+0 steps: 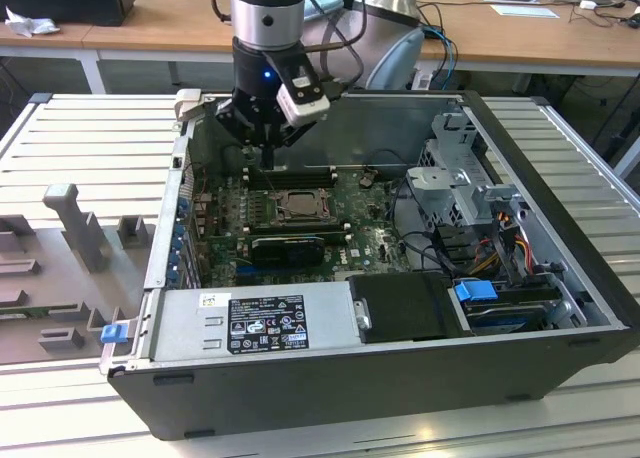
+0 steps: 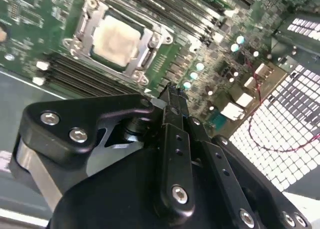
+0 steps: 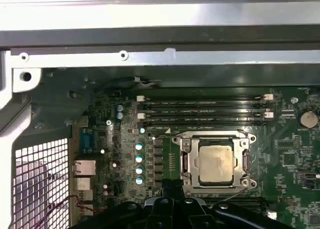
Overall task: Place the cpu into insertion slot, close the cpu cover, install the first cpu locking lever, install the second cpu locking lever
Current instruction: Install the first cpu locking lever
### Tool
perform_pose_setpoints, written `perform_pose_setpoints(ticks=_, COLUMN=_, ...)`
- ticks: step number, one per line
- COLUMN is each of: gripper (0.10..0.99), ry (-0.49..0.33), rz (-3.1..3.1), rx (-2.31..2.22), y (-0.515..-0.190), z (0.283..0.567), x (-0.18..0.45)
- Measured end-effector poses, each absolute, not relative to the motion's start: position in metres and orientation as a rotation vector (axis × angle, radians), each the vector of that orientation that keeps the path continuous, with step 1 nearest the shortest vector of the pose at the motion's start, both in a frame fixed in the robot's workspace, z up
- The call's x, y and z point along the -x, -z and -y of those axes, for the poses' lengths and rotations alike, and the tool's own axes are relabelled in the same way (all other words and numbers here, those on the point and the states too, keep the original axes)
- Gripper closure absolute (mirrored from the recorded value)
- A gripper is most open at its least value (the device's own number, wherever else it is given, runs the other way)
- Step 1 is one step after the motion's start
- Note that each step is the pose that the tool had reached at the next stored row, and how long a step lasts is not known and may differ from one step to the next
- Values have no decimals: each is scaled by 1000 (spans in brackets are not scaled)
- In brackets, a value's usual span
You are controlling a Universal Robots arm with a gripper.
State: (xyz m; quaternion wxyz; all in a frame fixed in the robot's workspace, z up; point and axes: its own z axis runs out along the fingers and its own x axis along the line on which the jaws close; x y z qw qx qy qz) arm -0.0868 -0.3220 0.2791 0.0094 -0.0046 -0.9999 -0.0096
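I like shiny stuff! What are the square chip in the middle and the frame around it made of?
The cpu looks like metal on top: pale silver-grey, dull, a bit smudged. The cpu cover framing it also looks like metal: thin, silvery, catching light along its edges. The gripper nearby looks matt black.

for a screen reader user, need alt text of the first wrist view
A pale silver-grey square cpu sits in the metal-rimmed insertion slot on a green circuit board, framed by the thin silver cpu cover. Long black memory slots lie beside it, and the black gripper is close by.
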Motion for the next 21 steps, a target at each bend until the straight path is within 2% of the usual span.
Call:
perform_pose_setpoints(ticks=2, gripper=980, ry=30, rz=3123, rx=-4, y=-269, z=320, x=99)
perform_pose_setpoints(ticks=21, gripper=980, ry=54, rz=3122, rx=-61, y=-256, z=287, x=110)
